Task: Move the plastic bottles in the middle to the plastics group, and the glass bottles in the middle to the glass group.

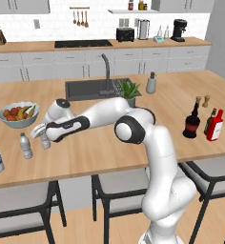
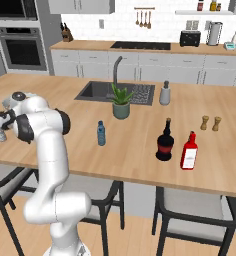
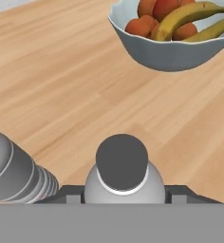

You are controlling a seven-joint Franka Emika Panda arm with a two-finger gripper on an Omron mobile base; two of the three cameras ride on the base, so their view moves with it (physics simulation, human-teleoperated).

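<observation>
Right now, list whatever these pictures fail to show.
Hand view: whether the claw pinches the clear bottle; its fingertips are cut off at the bottom.
Hand view: most of the neighbouring bottle, cut off by the left edge.
Left base view: the brown bottle, partly covered by the red bottle.
Right base view: the black bottle, label text too small.

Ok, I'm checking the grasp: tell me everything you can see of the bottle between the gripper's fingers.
The clear bottle is small, slim, see-through plastic by its look, with a greyish round cap. It stands upright, gripped on both sides by the gripper, close beside another small bottle, the fruit bowl beyond. Whether its base touches the counter is unclear.
</observation>
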